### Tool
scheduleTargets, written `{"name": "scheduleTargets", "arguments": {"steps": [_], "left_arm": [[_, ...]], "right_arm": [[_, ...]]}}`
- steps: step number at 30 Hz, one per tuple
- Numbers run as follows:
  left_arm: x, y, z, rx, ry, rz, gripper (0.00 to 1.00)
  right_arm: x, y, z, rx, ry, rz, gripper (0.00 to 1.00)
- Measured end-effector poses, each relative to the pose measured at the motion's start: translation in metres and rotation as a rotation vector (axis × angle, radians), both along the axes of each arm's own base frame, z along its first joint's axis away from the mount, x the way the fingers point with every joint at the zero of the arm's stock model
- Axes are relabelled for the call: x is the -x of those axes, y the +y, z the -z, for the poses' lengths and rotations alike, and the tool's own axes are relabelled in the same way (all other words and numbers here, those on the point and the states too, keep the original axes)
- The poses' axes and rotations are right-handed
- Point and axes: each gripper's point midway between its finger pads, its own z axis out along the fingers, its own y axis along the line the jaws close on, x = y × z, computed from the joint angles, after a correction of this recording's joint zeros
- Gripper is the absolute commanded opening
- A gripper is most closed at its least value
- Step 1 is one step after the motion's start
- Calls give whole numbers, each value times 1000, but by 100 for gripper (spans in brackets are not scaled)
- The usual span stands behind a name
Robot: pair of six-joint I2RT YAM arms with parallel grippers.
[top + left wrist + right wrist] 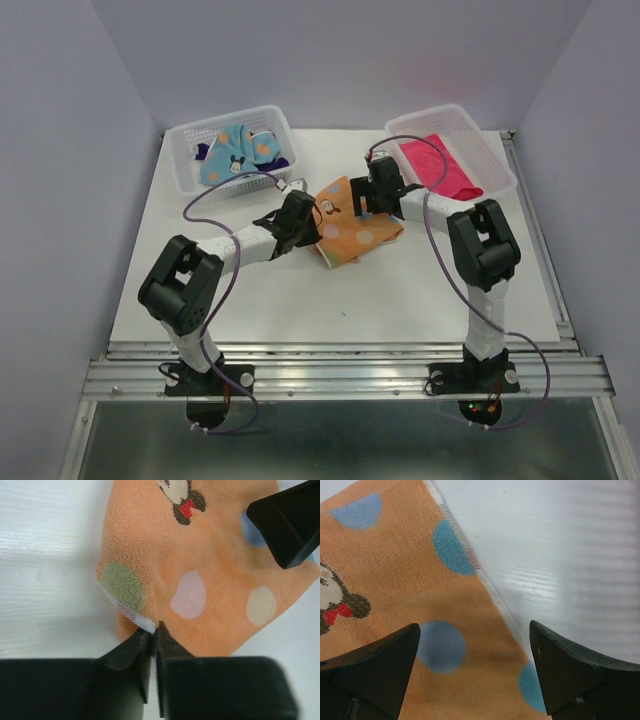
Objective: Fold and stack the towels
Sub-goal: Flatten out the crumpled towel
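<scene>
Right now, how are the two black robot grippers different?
The left gripper is pinched shut on a corner of the orange spotted towel; the right gripper is wide open, gripping nothing. The left one meets a corner; the right one straddles a hemmed edge. Both are black.

Seen from above, parts of the peach-orange spotted terry towel [352,238] lie hidden beneath both arms' jaws. In the left wrist view its white-hemmed corner disappears between the left jaws, and the top edge cuts off the cartoon figure [181,499]. In the white perforated basket [178,165], the dark purple cloth [204,152] is mostly buried.
</scene>
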Motion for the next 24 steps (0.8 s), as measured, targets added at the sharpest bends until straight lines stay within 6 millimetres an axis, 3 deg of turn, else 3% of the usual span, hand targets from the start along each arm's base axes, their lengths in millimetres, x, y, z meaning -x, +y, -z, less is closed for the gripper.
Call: {"name": "scheduleTargets", "arguments": {"steps": [2,6,9,10,12,13,16,18,20,22,24], "left_arm": [[-2,1,-1,-7,-6,-3,0],[-5,2,-4,-19,-10,-5,0],[-9,0,-8,-20,-21,-5,0],[-10,1,-9,-22,-24,-6,0],[-13,2,-11,-25,-33,-11,0],[-13,2,-12,-26,-36,-12,0],[-14,4,-18,-30,-52,-11,0],[-13,4,-33,-14,-79,-8,0],[-12,4,-56,18,-126,-4,0],[-3,7,-93,77,-202,5,0],[13,12,-129,140,-278,19,0]], "right_arm": [[-6,5,9,6,10,-17,89],[-14,10,22,22,20,-42,75],[-19,12,22,24,7,-49,48],[-21,13,22,22,3,-49,29],[-24,15,22,14,-7,-48,13],[-24,16,22,10,-7,-54,1],[-22,21,21,0,-4,-67,1],[-17,21,15,-13,-2,-68,1],[-5,18,-5,-34,-16,-67,1],[10,13,-37,-67,-48,-67,1],[31,8,-95,-131,-134,-75,1]]}}
